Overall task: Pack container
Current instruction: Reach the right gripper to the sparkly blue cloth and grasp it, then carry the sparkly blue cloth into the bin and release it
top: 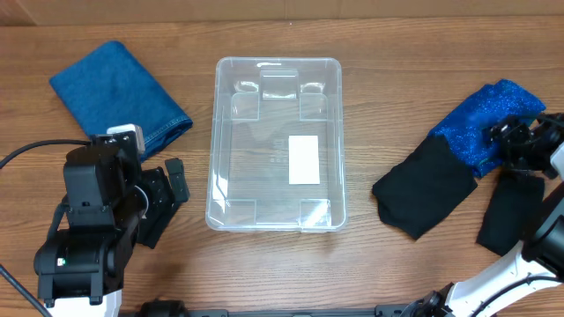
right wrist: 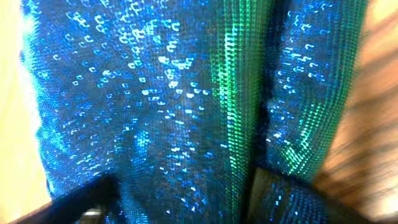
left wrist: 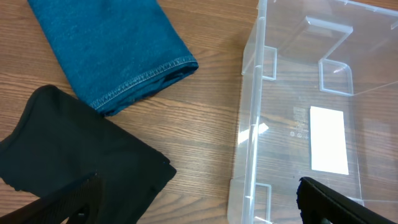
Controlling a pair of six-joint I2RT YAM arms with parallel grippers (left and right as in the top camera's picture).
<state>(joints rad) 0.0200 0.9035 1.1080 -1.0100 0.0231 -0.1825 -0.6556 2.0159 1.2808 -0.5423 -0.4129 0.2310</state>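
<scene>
The clear container (top: 275,222) stands empty in the middle of the table, a white label on its bottom; the left wrist view shows its near wall (left wrist: 252,118). My left gripper (top: 173,188) (left wrist: 196,205) is open and empty, just left of the container, high above the table. A black cloth (left wrist: 74,155) lies under its left finger. A folded blue denim cloth (top: 119,92) (left wrist: 112,50) lies at the far left. My right gripper (top: 513,141) (right wrist: 183,199) is open and pressed down onto the blue sequin cloth (top: 485,119) (right wrist: 161,93), a fold of cloth between its fingers.
Beside the sequin cloth lies a black cloth, towards the container. Another black cloth (top: 511,211) lies at the right edge under the right arm. The left arm's body (top: 88,229) takes up the front left corner.
</scene>
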